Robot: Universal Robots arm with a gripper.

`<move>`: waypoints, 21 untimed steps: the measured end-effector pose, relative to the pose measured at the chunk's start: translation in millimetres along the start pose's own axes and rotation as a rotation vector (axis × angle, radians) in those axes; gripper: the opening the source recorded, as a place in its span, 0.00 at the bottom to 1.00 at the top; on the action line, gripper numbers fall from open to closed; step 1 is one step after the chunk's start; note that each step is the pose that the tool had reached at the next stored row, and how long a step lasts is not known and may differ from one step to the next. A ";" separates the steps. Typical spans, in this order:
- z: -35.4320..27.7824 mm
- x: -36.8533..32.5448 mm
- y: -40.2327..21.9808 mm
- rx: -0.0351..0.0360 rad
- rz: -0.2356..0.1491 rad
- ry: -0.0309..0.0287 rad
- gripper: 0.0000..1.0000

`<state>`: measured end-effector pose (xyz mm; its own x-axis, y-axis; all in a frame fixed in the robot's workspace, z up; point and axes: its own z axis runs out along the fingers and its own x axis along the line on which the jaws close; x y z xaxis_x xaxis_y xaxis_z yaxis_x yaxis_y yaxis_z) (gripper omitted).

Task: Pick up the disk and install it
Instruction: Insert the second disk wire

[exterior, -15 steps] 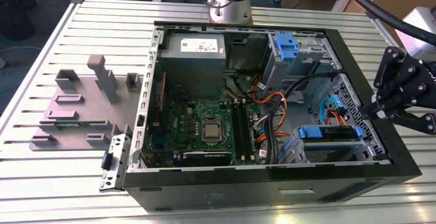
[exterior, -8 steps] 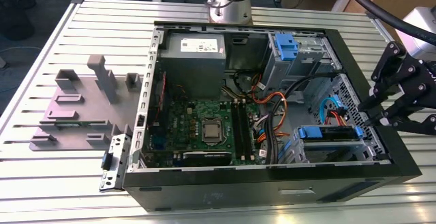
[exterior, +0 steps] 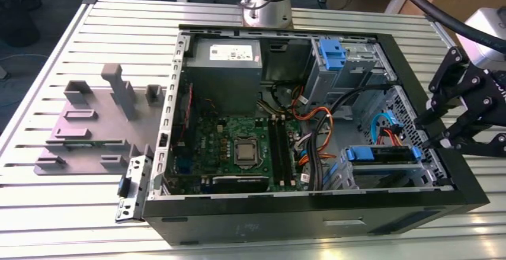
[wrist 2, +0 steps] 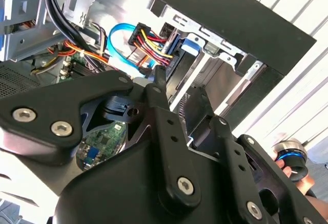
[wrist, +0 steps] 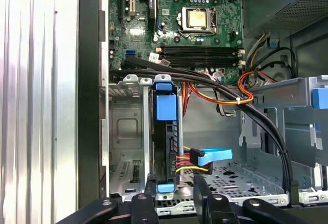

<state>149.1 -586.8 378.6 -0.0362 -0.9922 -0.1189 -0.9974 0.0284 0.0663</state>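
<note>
The open computer case (exterior: 316, 212) lies on its side on the slatted metal desk (exterior: 71, 212), its motherboard (exterior: 237, 147) facing up with the bare processor (exterior: 245, 151) near the middle. The disk (exterior: 381, 155), with its blue carrier rails, is seated in the lower drive cage at the corner of the case nearest the exterior view's right; in the first wrist view it (wrist: 166, 147) stands edge-on in the bay, a blue tab at each end, with the bundle of red, yellow and black power wires (wrist: 185, 162) and a flat blue data cable (wrist: 215, 156) loose beside it.

The black gripper (exterior: 451, 132) hangs just outside the case wall on the exterior view's right, next to that bay. Its jaws stand apart and have hold of nothing; in the first wrist view the fingertips (wrist: 148, 185) appear on either side of the disk's near end but are still short of it.

On the exterior view's left the grey plastic stand (exterior: 87, 130) with upright posts rests on the desk. A second blue-tabbed drive cage (exterior: 336, 55) sits at the far corner of the case, beside the power-supply box (exterior: 225, 58).
</note>
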 end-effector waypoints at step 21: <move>14.0 -7.9 9.4 -0.0054 -0.045 0.0027 0.41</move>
<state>139.1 -577.0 366.3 0.0088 -0.9928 -0.1192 -0.9977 -0.0168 0.0663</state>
